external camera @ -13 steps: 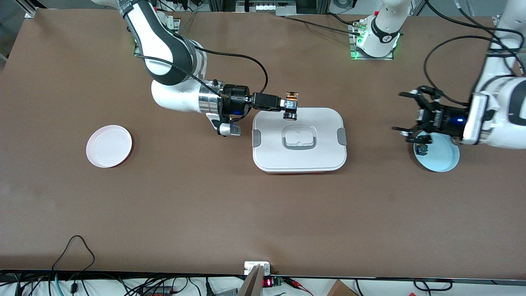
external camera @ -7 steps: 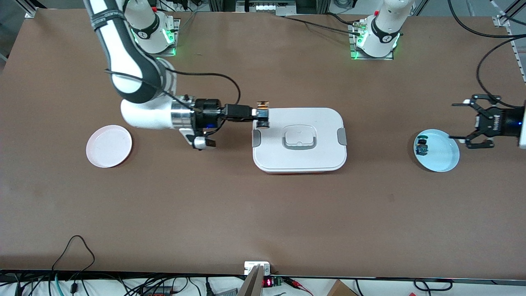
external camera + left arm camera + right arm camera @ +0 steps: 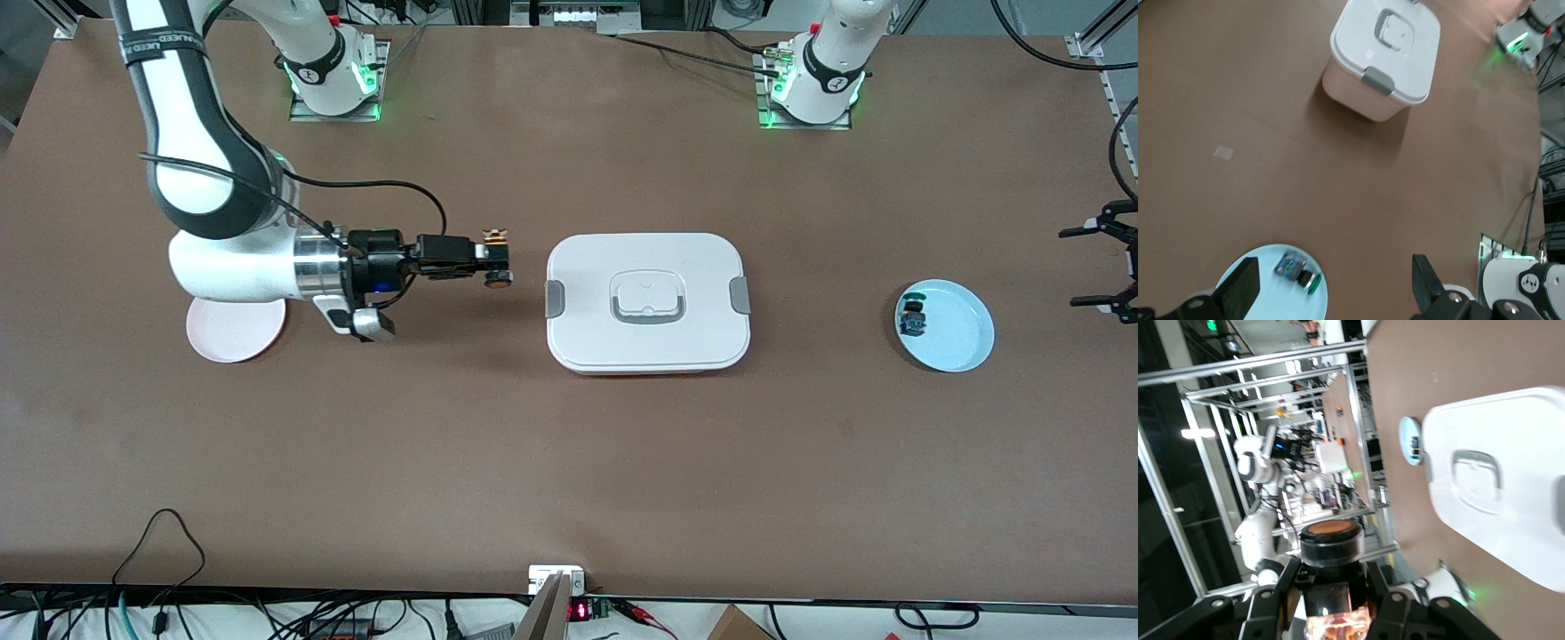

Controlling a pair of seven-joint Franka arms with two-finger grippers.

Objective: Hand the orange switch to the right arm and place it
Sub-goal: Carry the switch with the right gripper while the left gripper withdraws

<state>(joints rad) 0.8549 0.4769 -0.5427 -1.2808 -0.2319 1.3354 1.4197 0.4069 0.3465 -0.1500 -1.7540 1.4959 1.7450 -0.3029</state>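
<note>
My right gripper point(image 3: 494, 259) is shut on the orange switch point(image 3: 498, 267) and holds it over the bare table between the white lidded box point(image 3: 647, 302) and the pink plate point(image 3: 233, 336). In the right wrist view the switch point(image 3: 1333, 547) sits between the fingers point(image 3: 1281, 590), its black collar and orange cap pointing outward. My left gripper point(image 3: 1107, 267) is open and empty at the left arm's end of the table, beside the light blue plate point(image 3: 956, 342). In the left wrist view its gripper point(image 3: 1331, 293) is wide apart above that plate point(image 3: 1251, 293).
A blue-green switch point(image 3: 911, 318) lies on the light blue plate; it also shows in the left wrist view point(image 3: 1298, 272). The white box stands mid-table and shows in both wrist views point(image 3: 1385, 53) point(image 3: 1511, 513). My right arm's forearm covers part of the pink plate.
My right gripper has carried the orange switch off the box's edge toward the pink plate. My left gripper has drawn back from over the blue plate to the table's end.
</note>
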